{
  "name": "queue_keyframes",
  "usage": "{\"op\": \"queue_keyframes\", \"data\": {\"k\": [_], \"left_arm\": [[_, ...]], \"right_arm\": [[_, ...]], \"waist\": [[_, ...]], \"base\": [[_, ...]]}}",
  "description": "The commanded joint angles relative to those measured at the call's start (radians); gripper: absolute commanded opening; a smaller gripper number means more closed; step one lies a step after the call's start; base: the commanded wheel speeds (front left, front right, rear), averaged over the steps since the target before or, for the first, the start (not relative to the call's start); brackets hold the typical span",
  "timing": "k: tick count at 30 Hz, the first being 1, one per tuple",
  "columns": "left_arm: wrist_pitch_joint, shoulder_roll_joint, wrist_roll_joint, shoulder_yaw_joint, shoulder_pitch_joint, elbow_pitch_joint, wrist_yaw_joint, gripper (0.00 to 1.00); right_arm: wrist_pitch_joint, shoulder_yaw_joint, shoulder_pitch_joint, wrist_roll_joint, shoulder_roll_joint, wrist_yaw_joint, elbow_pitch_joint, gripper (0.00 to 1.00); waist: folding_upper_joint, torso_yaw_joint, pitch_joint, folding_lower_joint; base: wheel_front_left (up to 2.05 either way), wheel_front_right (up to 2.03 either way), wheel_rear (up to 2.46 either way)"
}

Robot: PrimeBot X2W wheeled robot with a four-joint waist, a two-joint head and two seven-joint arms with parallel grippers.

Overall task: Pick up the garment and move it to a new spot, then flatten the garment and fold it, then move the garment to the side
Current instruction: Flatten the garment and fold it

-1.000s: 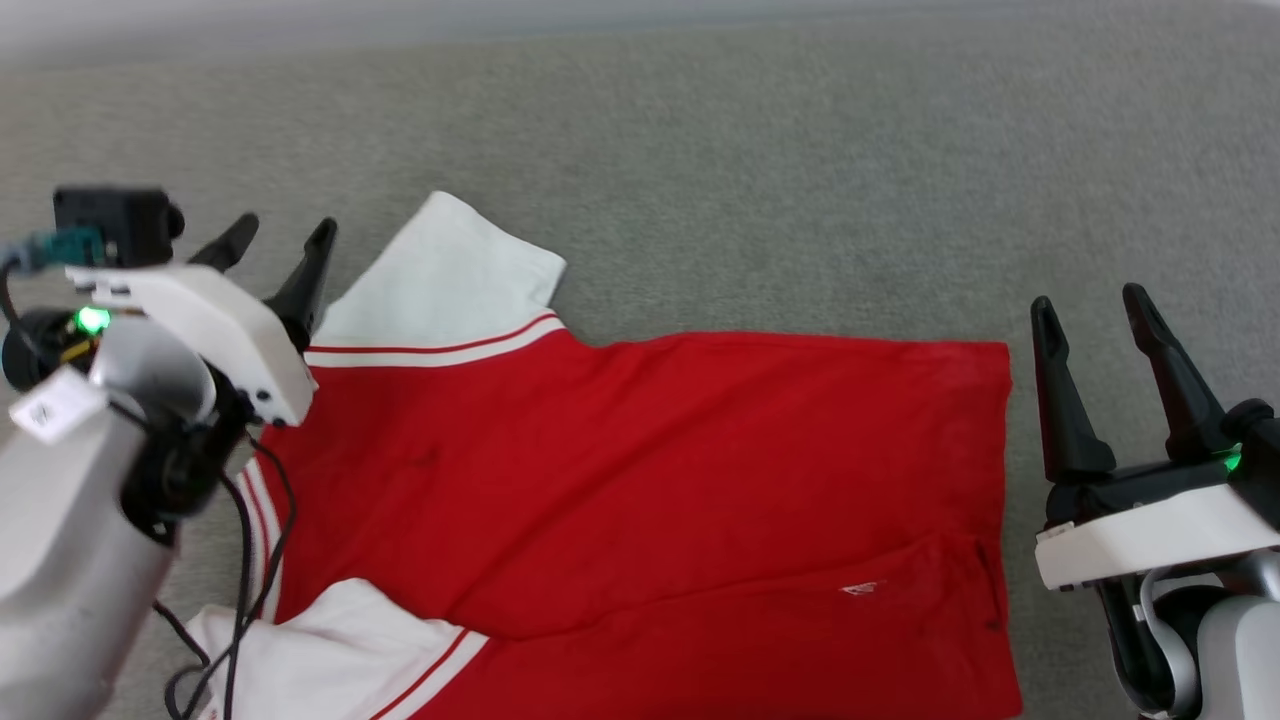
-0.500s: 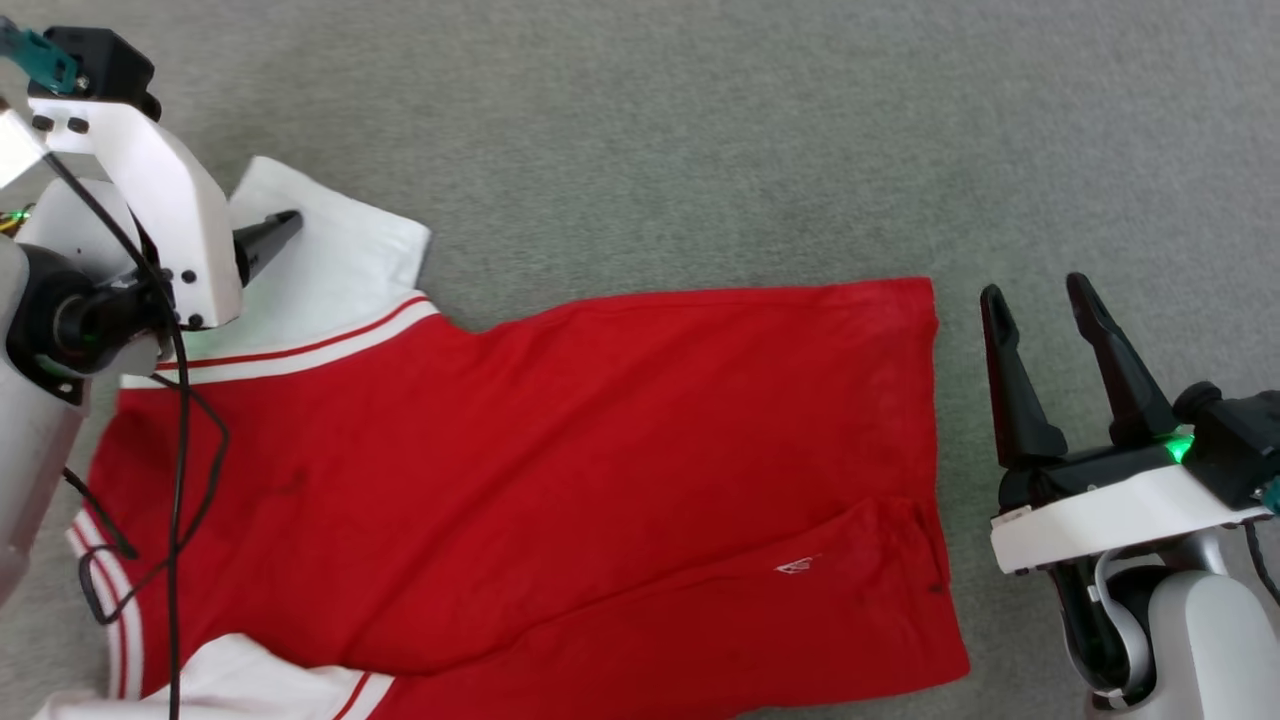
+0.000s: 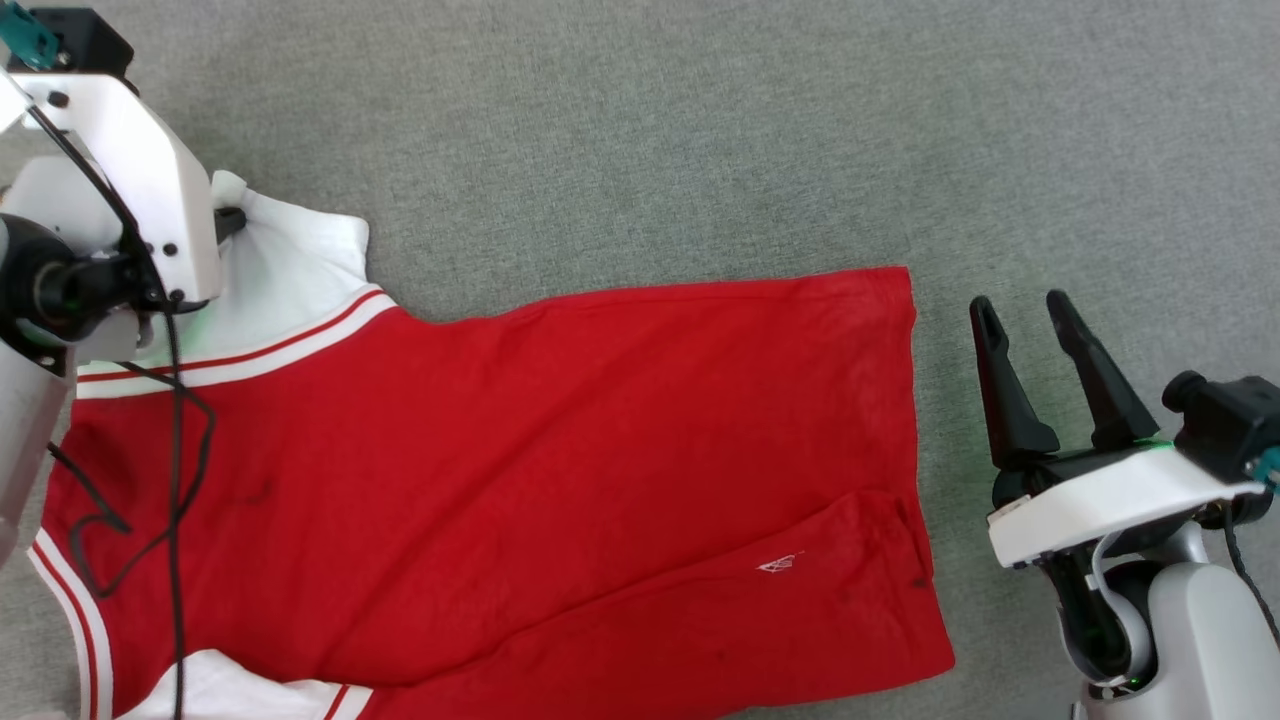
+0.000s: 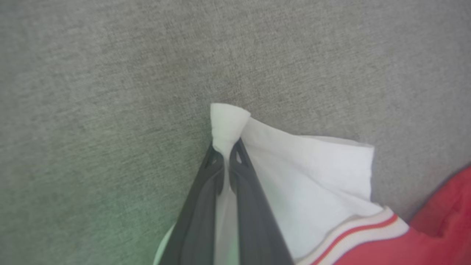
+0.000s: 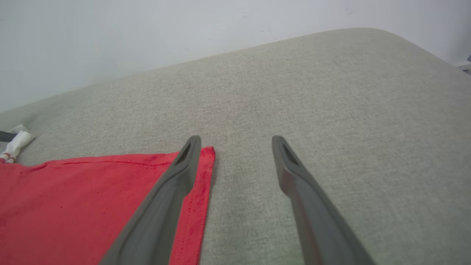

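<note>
The left gripper [image 4: 225, 151], upper left in the head view, is pinched tight on the white sleeve [image 4: 294, 176] of the shirt [image 3: 500, 450], spread mid-frame. The right gripper [image 3: 1022, 310], lower right, gapes wide, empty.

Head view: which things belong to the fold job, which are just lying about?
Job:
- garment
- left gripper, shut on its white sleeve
- right gripper, open, beside it

Just there:
- grey upholstered surface

The left gripper [image 4: 225, 152] pinches the garment [image 4: 312, 176] tight between its two fingers. The right gripper [image 3: 1020, 305] hangs free, fingers spread wide apart
</note>
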Motion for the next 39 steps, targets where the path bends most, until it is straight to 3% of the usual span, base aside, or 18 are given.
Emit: {"op": "queue_keyframes", "data": {"k": [1,14,24,25,27,30,39], "left_arm": [[0.0,-0.029,0.0,-0.029,0.064,0.028,0.006,0.0],[-0.097,-0.066,0.028,-0.015,0.009,-0.042,-0.002,0.0],[-0.151,-0.084,0.042,-0.015,-0.004,-0.109,-0.015,0.0],[-0.166,-0.086,0.04,-0.013,0.006,-0.11,-0.017,0.0],[-0.174,-0.088,0.036,-0.012,0.013,-0.108,-0.02,0.0],[-0.196,-0.088,0.04,-0.009,0.016,-0.105,-0.025,0.0],[-0.339,-0.094,0.057,0.011,0.064,-0.083,-0.036,0.0]], "right_arm": [[0.031,-0.005,-0.018,0.023,-0.014,-0.001,0.015,1.0],[0.537,0.066,-0.151,0.207,-0.239,-0.001,0.109,1.0],[0.71,0.243,-0.29,0.229,-0.316,-0.001,0.217,1.0],[0.767,0.301,-0.295,0.246,-0.322,-0.001,0.284,0.73],[0.8,0.332,-0.291,0.263,-0.321,-0.001,0.321,0.0],[0.783,0.342,-0.317,0.282,-0.329,0.001,0.327,0.0],[0.663,0.238,-0.356,0.255,-0.374,-0.001,0.25,0.0]], "waist": [[0.0,0.003,-0.013,0.0001],[0.0,0.11,-0.086,0.0001],[0.0,0.188,-0.044,0.0001],[0.0,0.198,-0.036,0.0001],[0.0,0.203,-0.036,0.0001],[0.0,0.206,-0.043,0.0001],[0.0,0.219,-0.12,0.0001]], "base": [[0.0,0.0,0.0],[0.0,0.0,0.0],[0.0,0.0,0.0],[0.0,0.0,0.0],[0.0,0.0,0.0],[0.0,0.0,0.0],[0.0,0.0,0.0]]}}
